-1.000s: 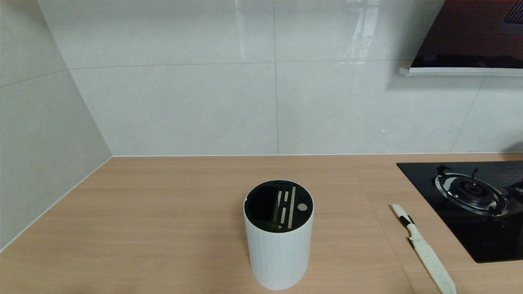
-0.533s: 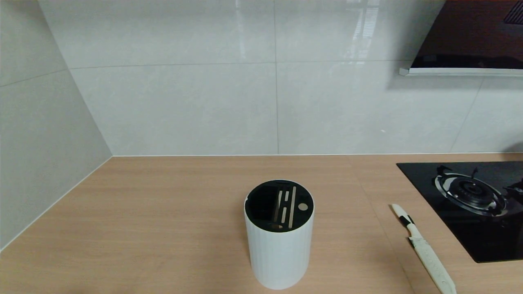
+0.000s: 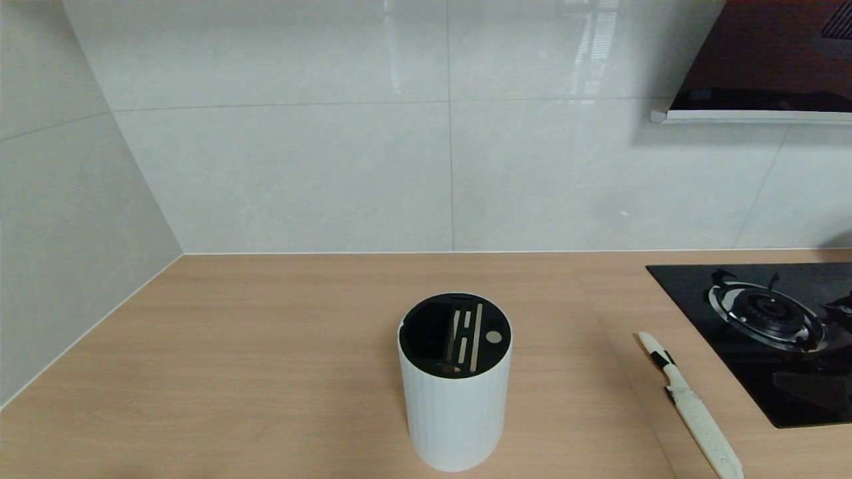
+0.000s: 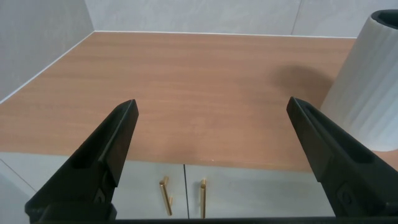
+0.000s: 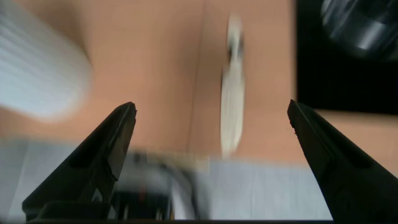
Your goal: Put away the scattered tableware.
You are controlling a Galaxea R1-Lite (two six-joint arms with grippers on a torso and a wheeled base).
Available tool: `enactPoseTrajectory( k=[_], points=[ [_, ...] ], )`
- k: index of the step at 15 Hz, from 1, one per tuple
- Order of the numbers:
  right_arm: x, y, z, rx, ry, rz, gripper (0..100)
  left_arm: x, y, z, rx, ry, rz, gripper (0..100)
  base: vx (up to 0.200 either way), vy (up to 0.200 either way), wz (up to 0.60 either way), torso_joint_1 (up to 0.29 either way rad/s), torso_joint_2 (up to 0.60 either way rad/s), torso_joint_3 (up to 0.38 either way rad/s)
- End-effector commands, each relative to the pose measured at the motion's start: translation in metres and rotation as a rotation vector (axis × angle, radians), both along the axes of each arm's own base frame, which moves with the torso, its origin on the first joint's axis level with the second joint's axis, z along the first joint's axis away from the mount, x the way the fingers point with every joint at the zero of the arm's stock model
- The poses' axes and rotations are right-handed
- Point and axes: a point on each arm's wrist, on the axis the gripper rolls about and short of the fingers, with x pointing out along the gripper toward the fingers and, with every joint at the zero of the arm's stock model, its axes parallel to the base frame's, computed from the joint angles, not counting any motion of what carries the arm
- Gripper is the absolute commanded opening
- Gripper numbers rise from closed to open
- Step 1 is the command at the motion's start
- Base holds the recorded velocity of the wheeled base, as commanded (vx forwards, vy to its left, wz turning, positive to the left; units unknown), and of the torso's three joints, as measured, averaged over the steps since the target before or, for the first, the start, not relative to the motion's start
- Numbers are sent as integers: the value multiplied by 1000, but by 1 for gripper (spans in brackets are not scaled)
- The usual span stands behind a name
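Note:
A white cylindrical knife holder (image 3: 454, 399) with a black slotted top stands on the wooden counter (image 3: 266, 346), near its front edge. A white knife (image 3: 689, 406) lies flat to its right, between the holder and the hob, handle pointing to the wall. In the left wrist view my left gripper (image 4: 210, 102) is open over the counter's front edge, with the holder (image 4: 367, 81) off to one side. In the right wrist view my right gripper (image 5: 210, 104) is open above the front edge, with the knife (image 5: 231, 93) lying between its fingers' lines and the holder (image 5: 37, 74) beside it.
A black glass gas hob (image 3: 765, 319) with a burner is set into the counter at the right, close to the knife. A range hood (image 3: 765, 60) hangs above it. Tiled walls close the back and left. Cabinet doors with gold handles (image 4: 165, 196) lie below the counter edge.
A dark reflection has appeared in the hob's glass near its front edge. The holder and the knife lie where they were.

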Motion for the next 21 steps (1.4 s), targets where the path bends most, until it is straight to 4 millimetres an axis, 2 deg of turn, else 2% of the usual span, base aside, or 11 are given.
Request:
enactPoseTrajectory(
  k=[1,4,6,7,9,12,15,17,19,21],
  points=[
    [26,1,-42,-10,235,5,100,0,0,0,0,-2,0,100,0,0,0,0,0,0],
    [28,1,-78,-17,313,7,100,0,0,0,0,-1,0,100,0,0,0,0,0,0],
    [31,1,-95,-20,291,3,100,0,0,0,0,1,0,100,0,0,0,0,0,0],
    [32,1,-96,-21,288,2,100,0,0,0,0,-1,0,100,0,0,0,0,0,0],
    [45,2,-102,-23,280,8,100,0,0,0,0,-1,0,100,0,0,0,0,0,0],
    [71,4,-114,-33,244,1,100,0,0,0,0,1,0,100,0,0,0,0,0,0],
    [104,5,-135,-53,238,2,100,0,0,0,0,1,0,100,0,0,0,0,0,0],
    [109,6,-146,-62,261,-1,100,0,0,0,0,1,0,100,0,0,0,0,0,0],
    [110,4,-146,-61,258,-9,100,0,0,0,0,-1,0,100,0,0,0,0,0,0],
    [114,4,-155,-64,287,-10,100,0,0,0,0,-2,0,100,0,0,0,0,0,0]
  ],
)
